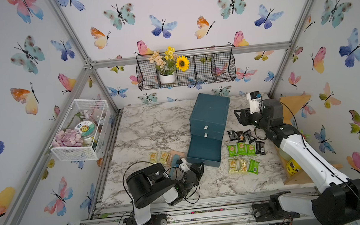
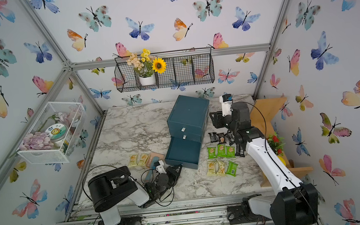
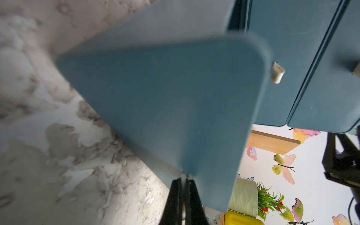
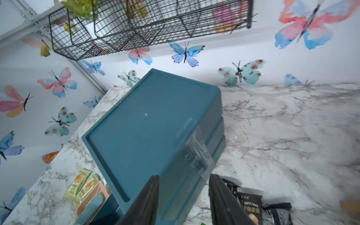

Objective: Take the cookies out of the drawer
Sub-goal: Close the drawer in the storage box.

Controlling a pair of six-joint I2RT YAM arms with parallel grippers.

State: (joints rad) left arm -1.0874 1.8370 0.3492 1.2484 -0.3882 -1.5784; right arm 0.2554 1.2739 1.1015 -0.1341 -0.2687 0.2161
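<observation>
Cookies (image 1: pixel 233 166) all look out. The open bottom drawer (image 1: pixel 203 149) shows a bare floor in both top views, but you can't see its back end under the drawer cabinet (image 1: pixel 210 112). Most packets lie on the marble table (image 1: pixel 153 129) on the cabinet's right side. The black packets (image 1: pixel 241 136) are nearest the cabinet's right wall, the green packets (image 1: pixel 241 149) sit beside the drawer, and a mixed row lies further toward the drawer's front. Their long axes run roughly along the drawer's pull direction. The yellow pair (image 1: pixel 159 157) sits on the drawer's left side, against the brush and dustpan (image 1: pixel 174 158).

Your right gripper (image 1: pixel 238 117) hovers by the cabinet's right wall, high above the table. Its fingers are spread with nothing between them. Your left gripper (image 3: pixel 183 180) is pressed together and holds the open drawer by its front. The right arm is nearer the bulk and the left is nearer the yellow pair. My call is that nothing is left to lift.
</observation>
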